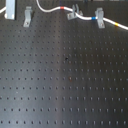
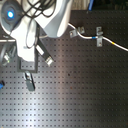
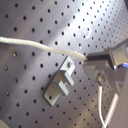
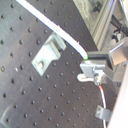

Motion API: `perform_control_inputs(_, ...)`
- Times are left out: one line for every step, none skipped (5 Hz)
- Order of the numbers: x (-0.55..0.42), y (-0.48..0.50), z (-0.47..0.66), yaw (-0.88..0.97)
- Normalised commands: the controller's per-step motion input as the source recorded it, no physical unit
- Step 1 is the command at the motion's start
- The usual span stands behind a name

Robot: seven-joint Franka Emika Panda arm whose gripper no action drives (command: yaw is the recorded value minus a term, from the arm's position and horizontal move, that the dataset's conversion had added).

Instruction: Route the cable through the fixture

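The cable (image 1: 50, 10) is a white cord with red, blue and yellow bands along the board's far edge in the first exterior view. It also shows in the second exterior view (image 2: 85, 37). The fixture (image 1: 26, 16) is a slim upright grey clip to the left of the cable's rising end. In both wrist views my gripper (image 3: 95, 62) (image 4: 89, 61) is shut on the cable (image 3: 40, 47) (image 4: 55, 30). It holds the cable just beside the grey clip (image 3: 61, 82) (image 4: 47, 52), not inside it. In the second exterior view the arm (image 2: 35, 25) hides the fixture.
A squat angled clip (image 1: 73, 12) (image 2: 75, 33) and a two-legged silver clip (image 1: 98, 18) (image 2: 99, 36) stand along the cable to the right. Part of my gripper is at the far left. A metal frame (image 4: 100, 20) borders the black perforated board (image 1: 65, 80).
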Motion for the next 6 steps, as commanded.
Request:
perform_control_inputs(-0.491, 0.038, 0.55, -0.07)
perform_control_inputs(-0.175, 0.266, 0.69, 0.00)
perform_control_inputs(-0.174, 0.217, 0.55, 0.00)
perform_control_inputs(-0.196, 0.004, 0.25, 0.00)
perform_control_inputs(-0.367, -0.208, -0.05, 0.00)
perform_control_inputs(-0.354, -0.120, 0.15, -0.02)
